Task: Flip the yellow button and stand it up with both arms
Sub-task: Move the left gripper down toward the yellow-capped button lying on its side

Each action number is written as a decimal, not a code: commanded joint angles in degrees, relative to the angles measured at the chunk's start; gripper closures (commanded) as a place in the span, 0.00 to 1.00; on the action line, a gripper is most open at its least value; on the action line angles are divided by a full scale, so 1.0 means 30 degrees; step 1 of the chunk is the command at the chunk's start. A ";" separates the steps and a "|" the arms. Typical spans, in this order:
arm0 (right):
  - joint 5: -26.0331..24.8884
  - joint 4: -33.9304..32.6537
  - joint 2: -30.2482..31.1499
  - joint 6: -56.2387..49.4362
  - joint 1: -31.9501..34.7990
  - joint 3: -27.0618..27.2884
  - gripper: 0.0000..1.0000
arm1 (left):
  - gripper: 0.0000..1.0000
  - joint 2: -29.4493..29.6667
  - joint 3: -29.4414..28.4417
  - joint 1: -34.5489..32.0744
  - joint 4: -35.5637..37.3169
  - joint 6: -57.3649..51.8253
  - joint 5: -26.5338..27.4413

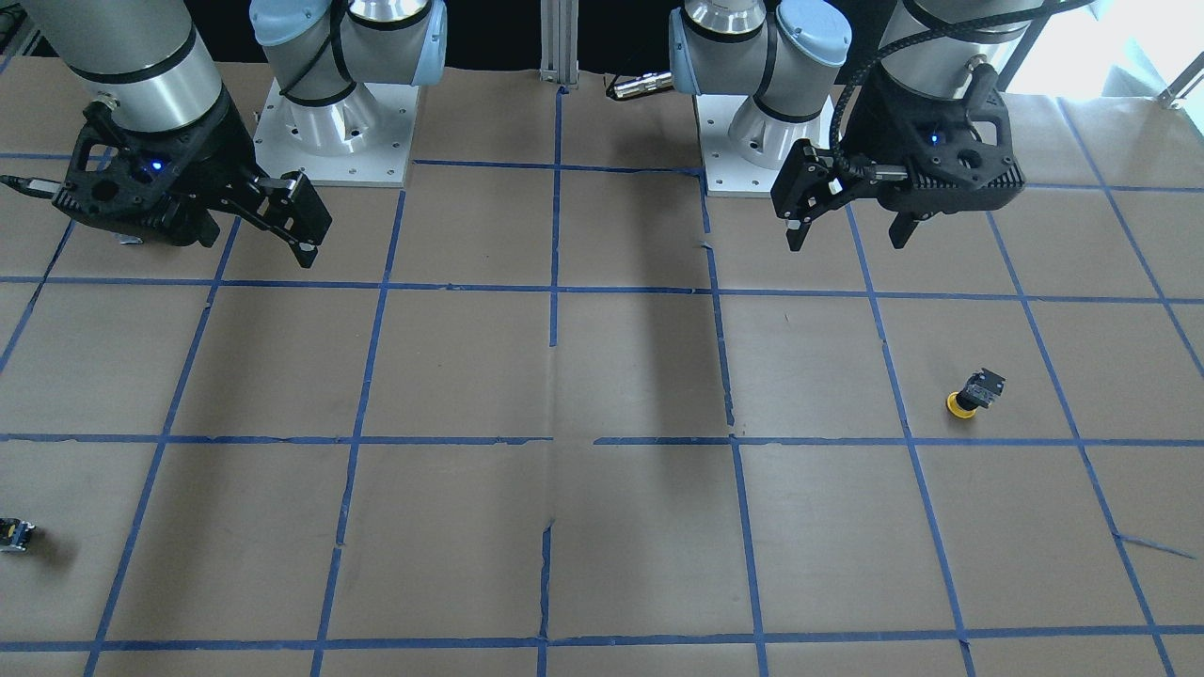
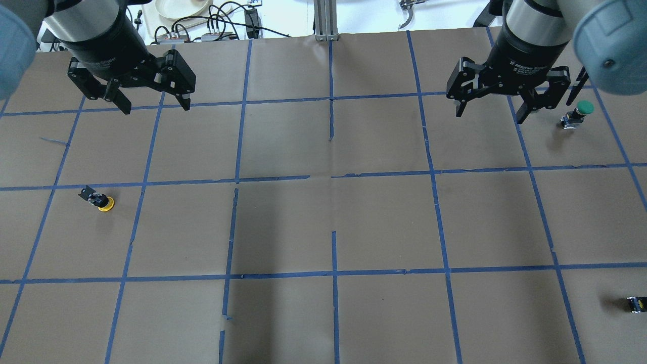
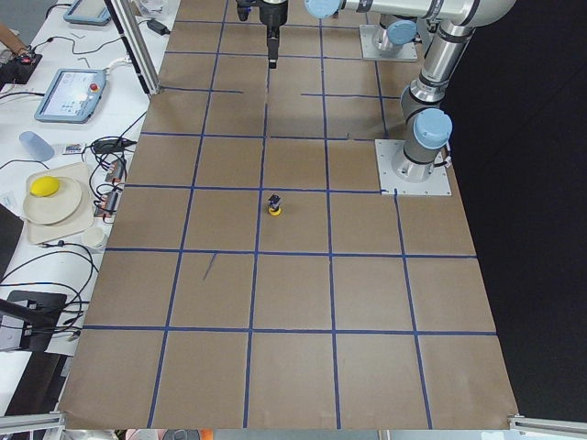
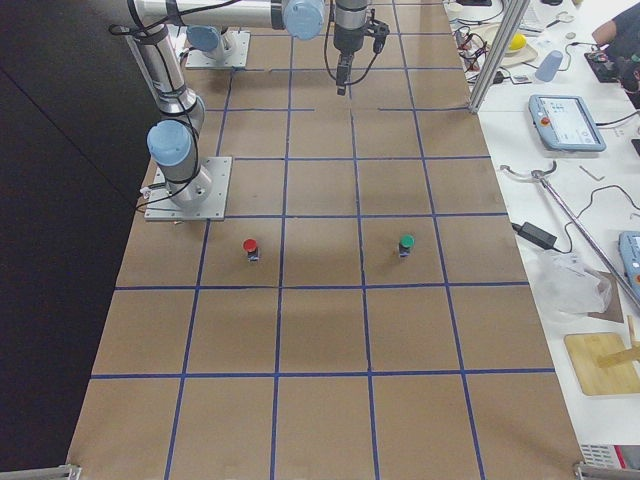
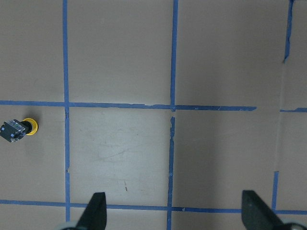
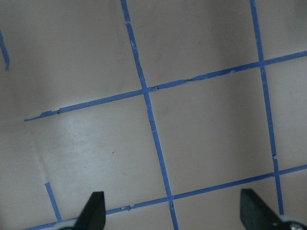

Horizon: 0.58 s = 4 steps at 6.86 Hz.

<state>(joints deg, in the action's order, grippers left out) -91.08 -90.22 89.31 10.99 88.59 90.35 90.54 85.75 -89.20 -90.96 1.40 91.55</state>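
The yellow button (image 2: 98, 199) stands on the brown paper at the table's left, cap down. It also shows in the front view (image 1: 974, 393), the exterior left view (image 3: 274, 205) and at the left edge of the left wrist view (image 5: 19, 129). My left gripper (image 2: 154, 103) is open and empty, raised above the table's far left, well apart from the button; it also shows in the front view (image 1: 847, 237). My right gripper (image 2: 489, 115) is open and empty above the far right, also seen in the front view (image 1: 254, 246).
A green-capped button (image 2: 576, 115) stands just right of the right gripper. A red-capped button (image 4: 250, 247) stands near the right arm's base. Its black-grey body shows at the near right edge. Blue tape lines grid the paper.
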 commanded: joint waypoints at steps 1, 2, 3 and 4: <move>0.0037 -0.0014 -0.0005 0.0000 0.0000 0.0000 0.00 | 0.00 -0.0032 0.0330 0.0606 -0.0001 -0.0867 0.0157; 0.0008 -0.0014 -0.0034 0.0000 0.0000 0.0000 0.00 | 0.00 -0.0032 0.1087 0.1831 0.0173 -0.3051 0.0129; 0.0037 -0.0014 -0.0005 0.0000 0.0000 0.0000 0.00 | 0.00 -0.0003 0.2284 0.3873 0.0436 -0.6466 0.0071; 0.0037 -0.0014 -0.0005 0.0000 0.0000 0.0000 0.00 | 0.00 0.0258 0.3485 0.5576 0.2295 -0.9140 -0.0016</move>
<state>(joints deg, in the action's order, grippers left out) -90.99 -90.26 89.26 10.99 88.59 90.35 90.67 92.10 -78.67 -88.62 -16.04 91.75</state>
